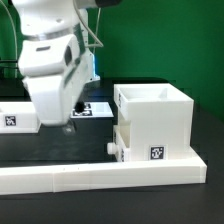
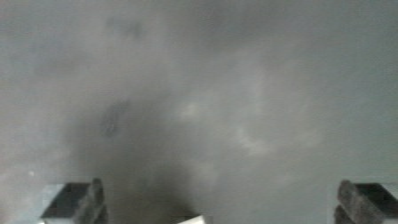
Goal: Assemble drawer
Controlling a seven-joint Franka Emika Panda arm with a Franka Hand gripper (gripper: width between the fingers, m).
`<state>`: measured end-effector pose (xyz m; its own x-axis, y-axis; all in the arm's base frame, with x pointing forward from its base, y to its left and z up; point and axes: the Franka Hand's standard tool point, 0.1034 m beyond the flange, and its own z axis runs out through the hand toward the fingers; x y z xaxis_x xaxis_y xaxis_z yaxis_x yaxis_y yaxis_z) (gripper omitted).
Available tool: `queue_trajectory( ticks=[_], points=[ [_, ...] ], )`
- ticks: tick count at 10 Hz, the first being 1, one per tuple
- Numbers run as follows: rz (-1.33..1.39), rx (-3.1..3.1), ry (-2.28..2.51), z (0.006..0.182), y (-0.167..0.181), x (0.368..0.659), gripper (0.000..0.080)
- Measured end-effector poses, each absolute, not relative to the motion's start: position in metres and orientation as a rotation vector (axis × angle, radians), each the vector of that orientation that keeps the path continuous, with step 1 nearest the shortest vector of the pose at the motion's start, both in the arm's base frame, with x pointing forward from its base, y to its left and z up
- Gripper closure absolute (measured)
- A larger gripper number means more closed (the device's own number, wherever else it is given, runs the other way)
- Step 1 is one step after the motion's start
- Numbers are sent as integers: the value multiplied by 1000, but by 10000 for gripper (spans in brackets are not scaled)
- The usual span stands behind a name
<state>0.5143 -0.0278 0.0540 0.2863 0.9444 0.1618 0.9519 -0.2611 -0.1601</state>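
The drawer's large white cube-shaped shell [image 1: 153, 104] stands on the exterior view's right. A smaller box tray [image 1: 140, 146] sits low in its left side, with a round knob [image 1: 111, 146] and a square tag [image 1: 157, 153]. Another white tray [image 1: 13, 117] with a tag lies at the far left, partly behind the arm. My gripper [image 1: 68, 126] points down close over the dark table, left of the shell and apart from it. In the wrist view the gripper [image 2: 224, 205] is open and empty; its fingertips [image 2: 80, 200] stand wide apart over a blurred grey surface.
The long low white L-shaped rail [image 1: 100, 178] runs along the front of the table. The marker board [image 1: 95, 108] lies behind the gripper. A small white corner [image 2: 192, 218] shows between the fingers in the wrist view; I cannot tell what it is.
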Motion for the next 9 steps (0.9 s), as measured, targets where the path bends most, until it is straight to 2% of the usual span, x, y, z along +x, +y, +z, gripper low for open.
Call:
queue_trajectory(
  ticks=[2, 7, 9],
  points=[
    [-40, -2330, -1749, 60, -40, 503, 151],
    [-32, -2355, -1706, 57, -39, 502, 151],
    [-84, -2551, -1447, 63, -58, 491, 151]
  ],
)
